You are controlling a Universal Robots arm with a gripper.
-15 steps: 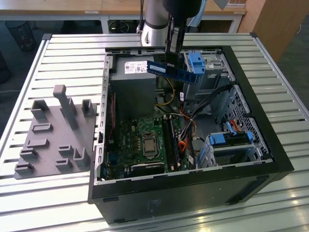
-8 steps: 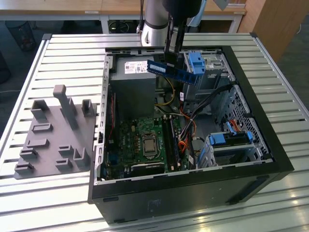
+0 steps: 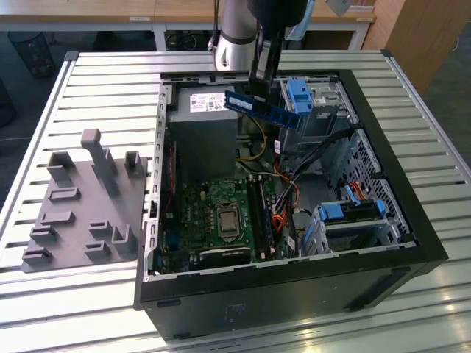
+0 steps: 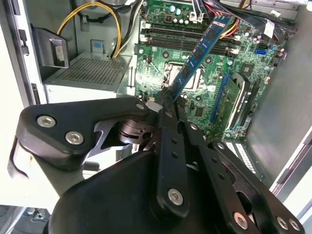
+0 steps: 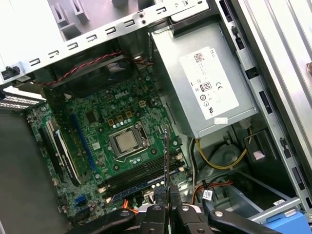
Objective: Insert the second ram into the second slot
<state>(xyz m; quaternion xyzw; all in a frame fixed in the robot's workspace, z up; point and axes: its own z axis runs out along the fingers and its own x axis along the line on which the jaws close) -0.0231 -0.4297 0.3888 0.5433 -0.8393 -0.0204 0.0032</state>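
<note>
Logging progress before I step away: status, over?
Gripper shut on second ram. It hangs above the motherboard, not seated. Cables run beside the memory slots.

We count one held ram stick (image 3: 268, 112), one computer case (image 3: 294, 283), one motherboard (image 3: 199, 213), two blue drive clips (image 3: 298, 94) (image 3: 353, 211), one grey fixture plate (image 3: 81, 213)
</note>
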